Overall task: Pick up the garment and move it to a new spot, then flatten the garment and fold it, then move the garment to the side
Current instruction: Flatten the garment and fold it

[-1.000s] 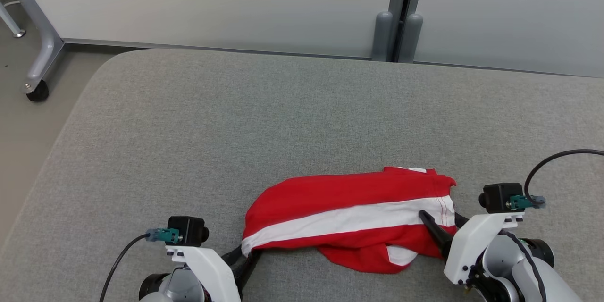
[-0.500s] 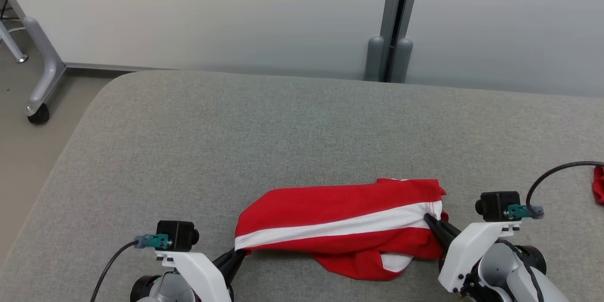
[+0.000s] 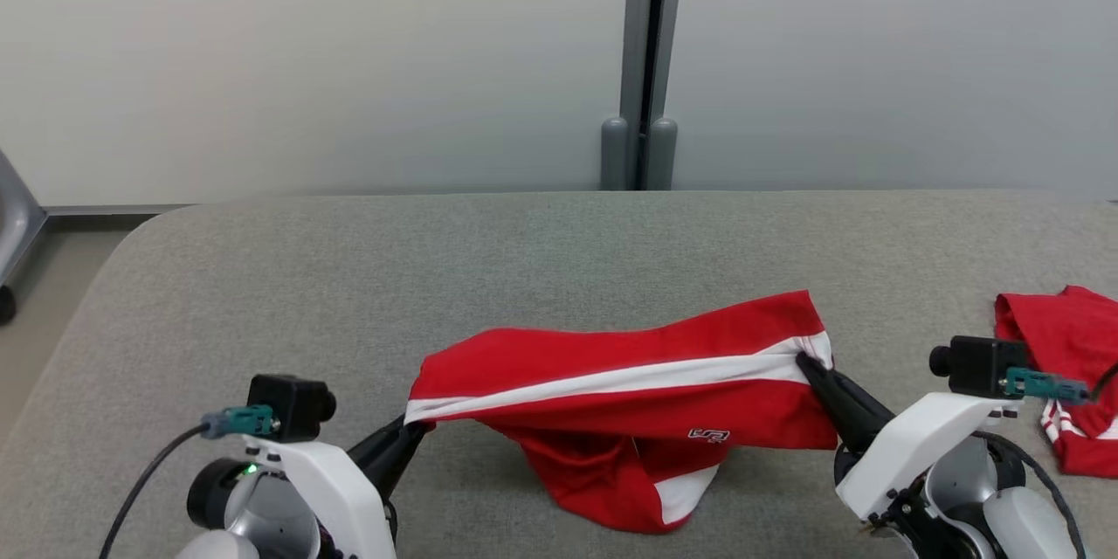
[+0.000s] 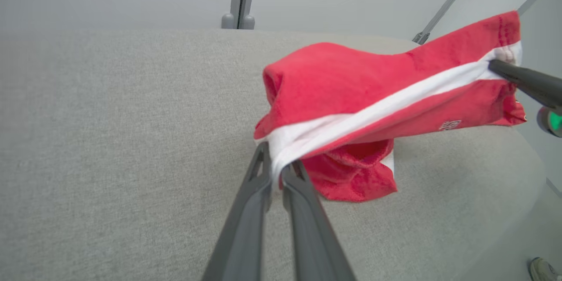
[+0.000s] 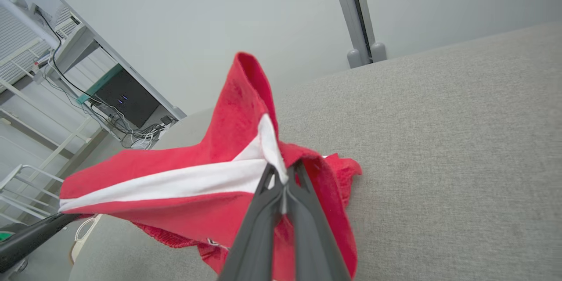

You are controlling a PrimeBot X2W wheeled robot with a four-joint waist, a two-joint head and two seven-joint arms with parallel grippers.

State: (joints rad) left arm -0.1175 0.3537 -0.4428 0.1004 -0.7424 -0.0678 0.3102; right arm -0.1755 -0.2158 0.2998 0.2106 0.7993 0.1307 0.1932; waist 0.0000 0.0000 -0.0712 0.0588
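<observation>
Tautly strung over the grey fabric table (image 3: 524, 262) — a red, white-striped cloth garment (image 3: 629, 384), my left gripper (image 3: 417, 430) clamped at 9 o'clock, my right gripper (image 3: 808, 362) at 3.

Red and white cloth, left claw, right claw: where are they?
Red and white cloth garment (image 3: 611, 354): head view, upper red band.
Left claw (image 4: 279, 160): left wrist view, between fingertips.
Right claw (image 5: 283, 171): right wrist view, between fingertips.

Bright, even, diffuse light; soft shadow beneath the garment (image 3: 611, 410); wide-angle stretch in wrist views.
</observation>
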